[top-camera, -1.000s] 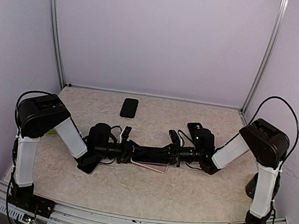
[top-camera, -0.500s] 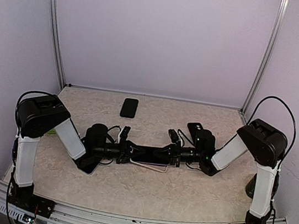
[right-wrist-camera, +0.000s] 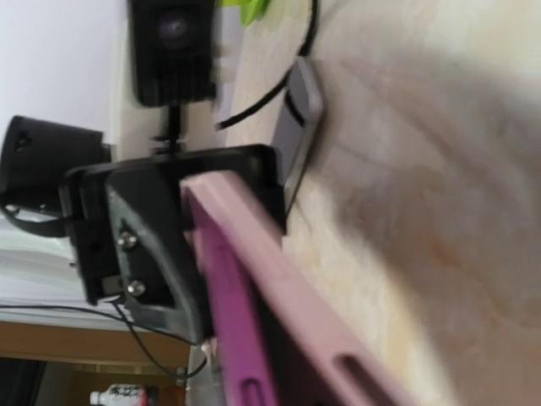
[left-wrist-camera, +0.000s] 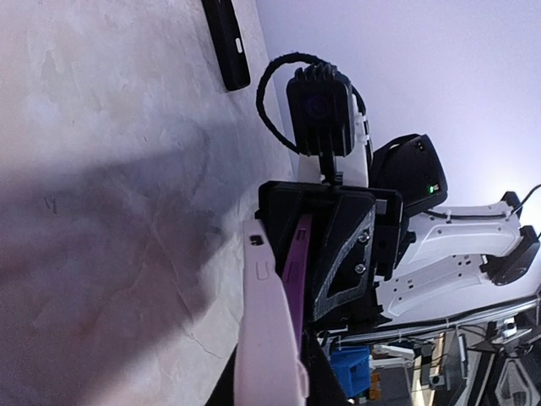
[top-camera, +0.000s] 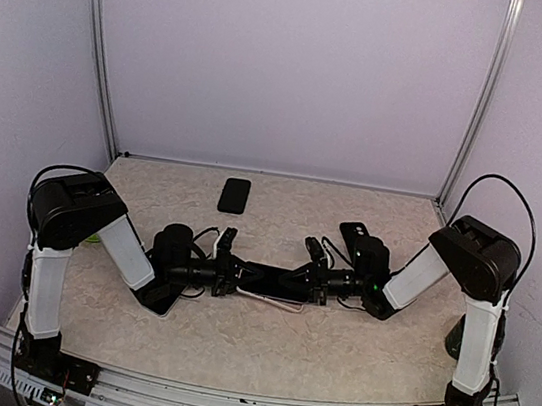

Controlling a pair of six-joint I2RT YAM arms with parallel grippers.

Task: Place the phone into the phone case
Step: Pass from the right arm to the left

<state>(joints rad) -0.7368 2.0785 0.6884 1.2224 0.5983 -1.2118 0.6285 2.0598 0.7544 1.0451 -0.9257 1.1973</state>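
Observation:
Low over the middle of the table a purple phone (top-camera: 270, 282) lies partly in a pale pink phone case (top-camera: 272, 301), and both arms meet at it. In the left wrist view the phone case (left-wrist-camera: 262, 338) bows away from the purple phone edge (left-wrist-camera: 296, 262). My left gripper (top-camera: 230, 276) is shut on the near end of the case, its dark fingers (left-wrist-camera: 221, 385) on either side. My right gripper (top-camera: 312, 282) straddles the other end (left-wrist-camera: 325, 254). Whether its jaws still press on the phone does not show. The right wrist view is blurred, with the case (right-wrist-camera: 279, 279) running diagonally across it.
A black phone (top-camera: 235, 195) lies flat at the back of the table. A grey phone (top-camera: 162, 299) lies under the left arm. A black block (top-camera: 353, 233) sits behind the right wrist. Purple walls close in three sides.
The left jaws have closed in on the case end. The right gripper has shifted slightly left and its jaws have eased a little. The phone and case stay low between the two grippers.

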